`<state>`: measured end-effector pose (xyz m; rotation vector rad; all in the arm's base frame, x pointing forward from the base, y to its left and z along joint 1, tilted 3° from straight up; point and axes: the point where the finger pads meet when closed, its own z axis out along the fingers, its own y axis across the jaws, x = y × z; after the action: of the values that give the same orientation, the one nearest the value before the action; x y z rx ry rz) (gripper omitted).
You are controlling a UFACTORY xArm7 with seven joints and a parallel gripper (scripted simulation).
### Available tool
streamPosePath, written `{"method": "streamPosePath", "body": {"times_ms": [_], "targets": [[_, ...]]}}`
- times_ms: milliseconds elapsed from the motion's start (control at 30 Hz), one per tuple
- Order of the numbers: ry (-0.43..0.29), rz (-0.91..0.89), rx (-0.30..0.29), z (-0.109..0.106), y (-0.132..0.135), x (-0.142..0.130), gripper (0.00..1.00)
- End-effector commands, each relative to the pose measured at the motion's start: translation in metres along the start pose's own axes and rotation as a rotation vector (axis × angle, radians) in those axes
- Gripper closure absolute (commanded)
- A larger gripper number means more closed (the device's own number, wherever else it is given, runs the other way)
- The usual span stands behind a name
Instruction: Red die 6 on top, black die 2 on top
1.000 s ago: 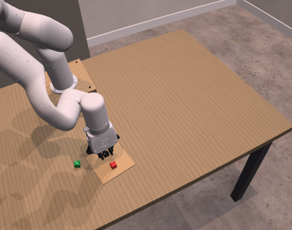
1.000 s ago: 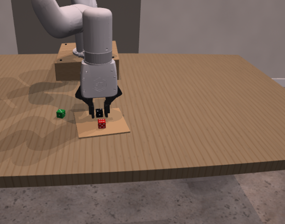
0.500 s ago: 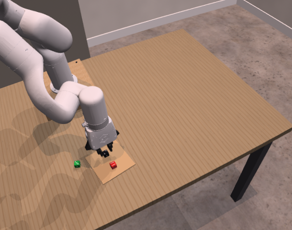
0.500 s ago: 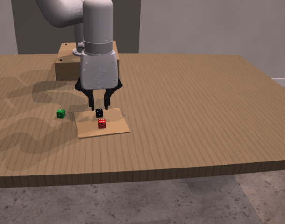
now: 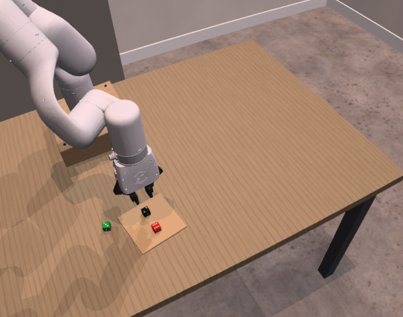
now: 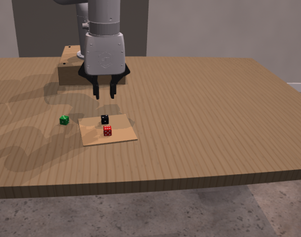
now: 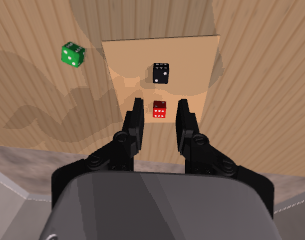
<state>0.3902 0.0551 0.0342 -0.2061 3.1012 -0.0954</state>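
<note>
The gripper [image 5: 144,200] [image 6: 104,98] [image 7: 160,101] is open and empty, raised above the table at the mat's robot-side edge. The black die [image 5: 145,211] [image 6: 104,119] [image 7: 161,73] lies flat on the mat [image 5: 170,221] [image 6: 125,135] [image 7: 127,55], with 2 on top, 1 facing away from the robot and 6 towards it. The red die [image 5: 156,227] [image 6: 107,131] [image 7: 159,109] lies flat on the mat, apart from the black one, with 6 on top. The green die [image 5: 106,226] [image 6: 64,120] [image 7: 73,54] lies on the table left of the mat; its top appears to show 3.
The mat lies flat on the wooden table [image 5: 246,136] [image 6: 196,114]. The arm's wooden base block [image 5: 88,153] [image 6: 69,75] stands behind the gripper. The table's front edge [image 6: 155,187] lies beyond the mat, on the side away from the robot.
</note>
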Motion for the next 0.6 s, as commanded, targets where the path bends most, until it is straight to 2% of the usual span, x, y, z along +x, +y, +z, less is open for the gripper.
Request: {"method": "streamPosePath", "body": {"times_ms": [0,100,133,567], "targets": [[-0.001,-0.001,-0.01,-0.0119,-0.0009,0.0005,0.64],[-0.001,-0.001,-0.01,-0.0119,-0.0009,0.0005,0.64],[-0.001,-0.001,-0.01,-0.0119,-0.0009,0.0005,0.0],[-0.001,-0.001,-0.01,-0.0119,-0.0009,0.0005,0.0]]}}
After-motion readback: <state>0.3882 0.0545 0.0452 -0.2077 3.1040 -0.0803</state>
